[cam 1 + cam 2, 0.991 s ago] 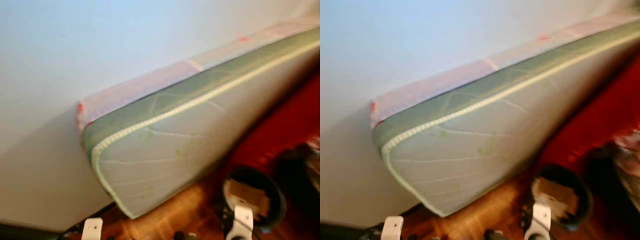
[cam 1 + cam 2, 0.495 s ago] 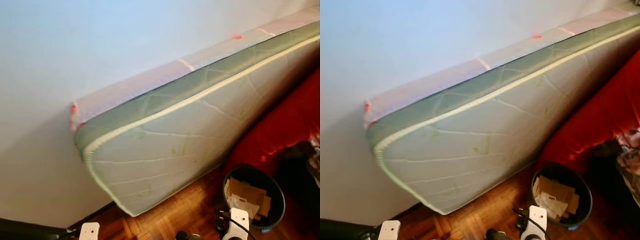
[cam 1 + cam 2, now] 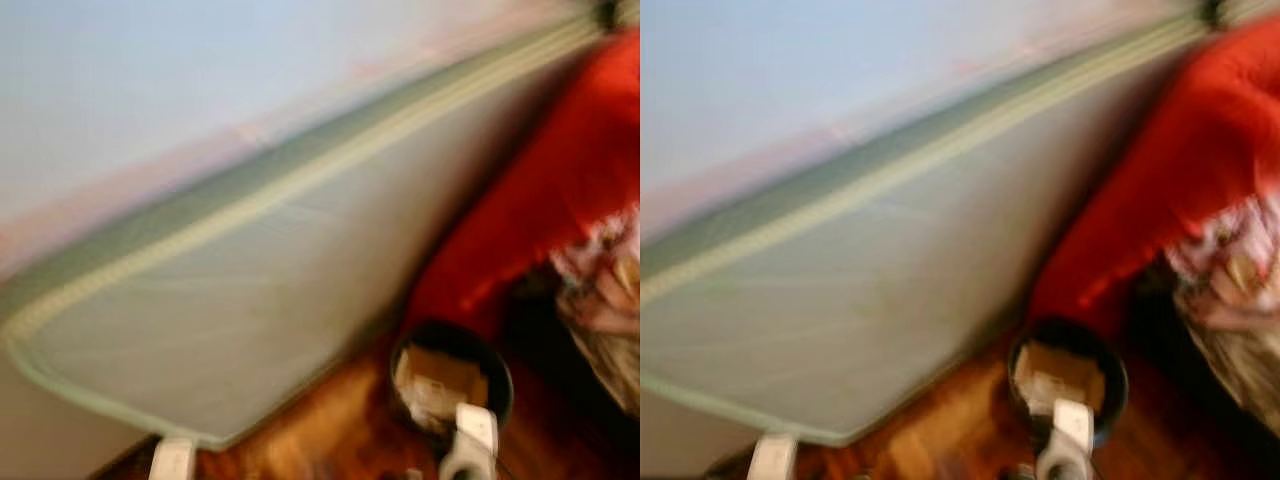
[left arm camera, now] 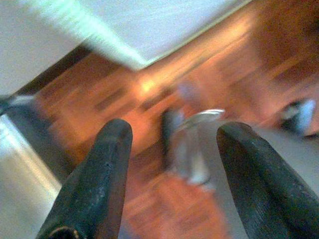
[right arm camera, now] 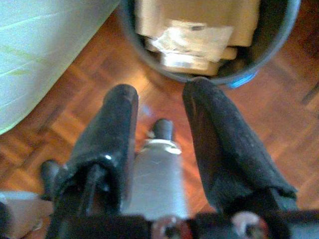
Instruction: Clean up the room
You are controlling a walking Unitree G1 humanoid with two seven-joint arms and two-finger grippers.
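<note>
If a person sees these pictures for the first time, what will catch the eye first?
A big pale mattress stands on edge against the wall, taking the left and middle. To its right lies a bright red cover, and below that a dark bin with cardboard stands on the wooden floor.

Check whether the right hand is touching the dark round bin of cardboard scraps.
Apart. In the right wrist view, one right hand fingertip only appears to overlap the near rim of the dark round bin; the fingers hold nothing.

No legible text, labels, brands or numbers. Papers in the bin (image 5: 209, 35), upper centre of the right wrist view, carry marks too blurred to read.
</note>
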